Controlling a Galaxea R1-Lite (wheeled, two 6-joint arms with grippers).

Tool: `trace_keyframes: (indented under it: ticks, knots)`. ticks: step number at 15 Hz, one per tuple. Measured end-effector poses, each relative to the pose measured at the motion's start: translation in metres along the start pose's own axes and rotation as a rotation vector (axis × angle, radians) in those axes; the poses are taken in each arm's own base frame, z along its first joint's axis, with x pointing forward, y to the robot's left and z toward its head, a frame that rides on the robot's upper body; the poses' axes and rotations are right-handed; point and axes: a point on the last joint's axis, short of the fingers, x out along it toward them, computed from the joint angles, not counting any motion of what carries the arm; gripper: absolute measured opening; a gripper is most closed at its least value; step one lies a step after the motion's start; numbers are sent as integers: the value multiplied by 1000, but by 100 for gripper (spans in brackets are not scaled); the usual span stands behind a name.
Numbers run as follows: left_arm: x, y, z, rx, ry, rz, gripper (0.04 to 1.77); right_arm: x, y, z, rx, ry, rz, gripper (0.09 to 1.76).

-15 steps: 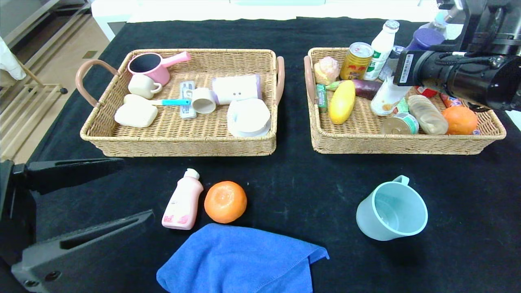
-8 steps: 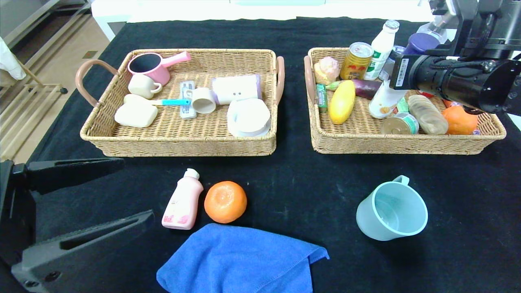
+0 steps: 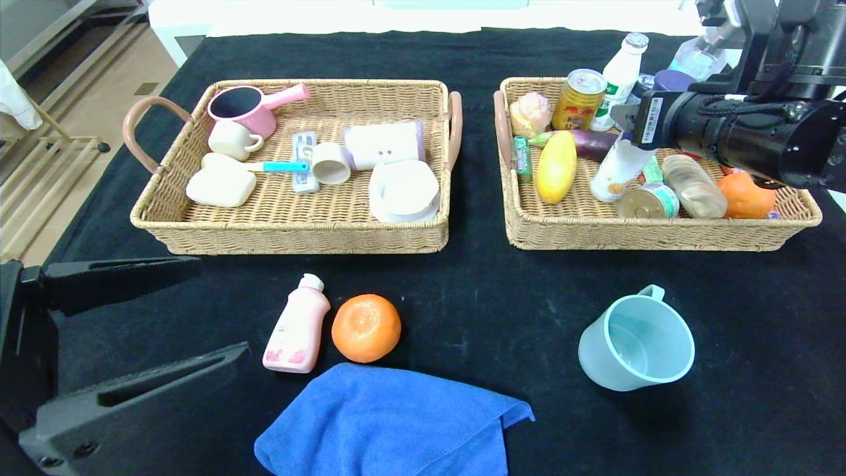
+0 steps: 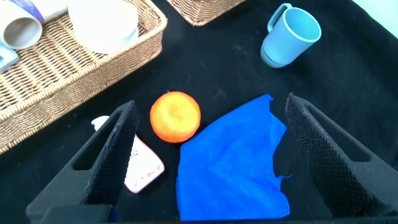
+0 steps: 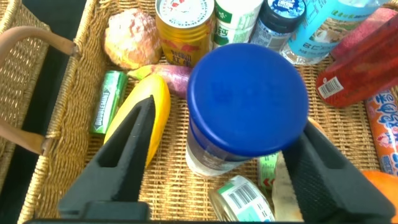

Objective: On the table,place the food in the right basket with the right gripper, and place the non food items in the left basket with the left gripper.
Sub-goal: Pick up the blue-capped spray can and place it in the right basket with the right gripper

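Head view: the right gripper [image 3: 628,122] is held over the right basket [image 3: 661,233], with the white-and-blue bottle [image 3: 615,168] tilted beneath it among the other food there. On the black tabletop [image 3: 476,297] are seen the pink bottle [image 3: 297,325] close beside the orange fruit [image 3: 365,328], the blue towel [image 3: 390,423] just in front of both, and the teal mug [image 3: 636,342] well apart toward the right. The left basket [image 3: 291,231] is seen holding a pink saucepan [image 3: 248,106] and pale items. The left gripper [image 3: 132,330] is parked low at the near left, jaws spread.

Left wrist view: the fingers [image 4: 112,158] are seen wide apart and empty, with fruit, pink bottle and towel between them below.

Right wrist view: the dark-blue cap [image 5: 247,98] is seen between the spread jaws; whether the bottle is gripped or released cannot be told.
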Motion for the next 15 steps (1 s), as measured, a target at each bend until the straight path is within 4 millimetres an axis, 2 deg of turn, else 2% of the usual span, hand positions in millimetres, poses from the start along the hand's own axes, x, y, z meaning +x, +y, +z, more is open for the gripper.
trace_keyframes:
  ticks: [3, 7, 10, 15]
  knots:
    - [0, 0, -1, 0, 3, 0, 172, -11, 1, -1, -8, 15, -11, 149]
    - [1, 0, -2, -3, 10, -3, 172, -38, -1, -6, -25, 48, 12, 157]
    - [2, 0, -2, -3, 10, -3, 172, -68, -3, -7, -49, 104, 40, 162]
    - [2, 0, -2, -5, 12, -3, 172, -137, -12, -11, -161, 327, 84, 166]
